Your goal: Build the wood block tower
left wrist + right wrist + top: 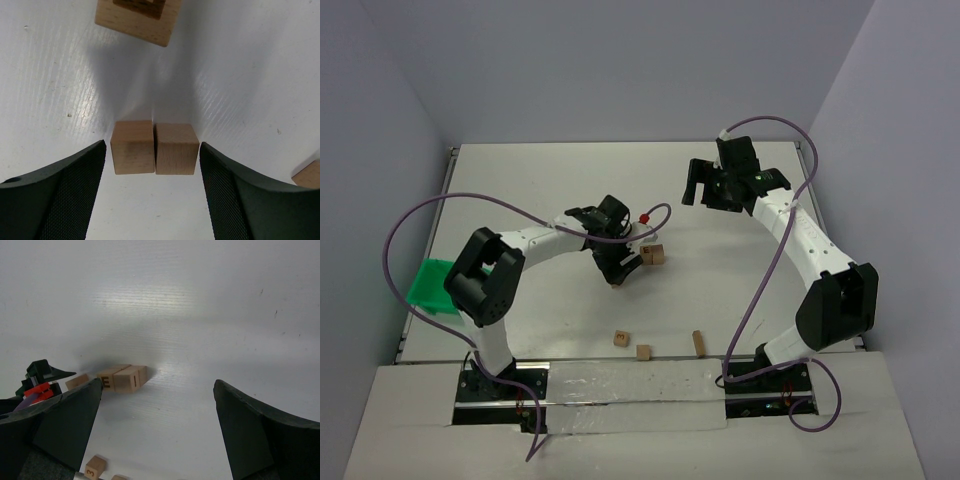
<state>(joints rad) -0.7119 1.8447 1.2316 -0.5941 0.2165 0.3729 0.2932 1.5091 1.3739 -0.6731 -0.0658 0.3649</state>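
Top external: green tray [428, 284] at counter [550, 180] left edge, contents unclear; left hand [152, 145] released, straddling two wood blocks [132, 148]; right hand [157, 385] released.

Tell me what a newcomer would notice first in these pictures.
In the middle the left gripper stands open around a pair of wood blocks lying side by side, just short of the small tower. The right gripper hangs wide open over the far right of the table, and a bright green tray sits at the left edge.
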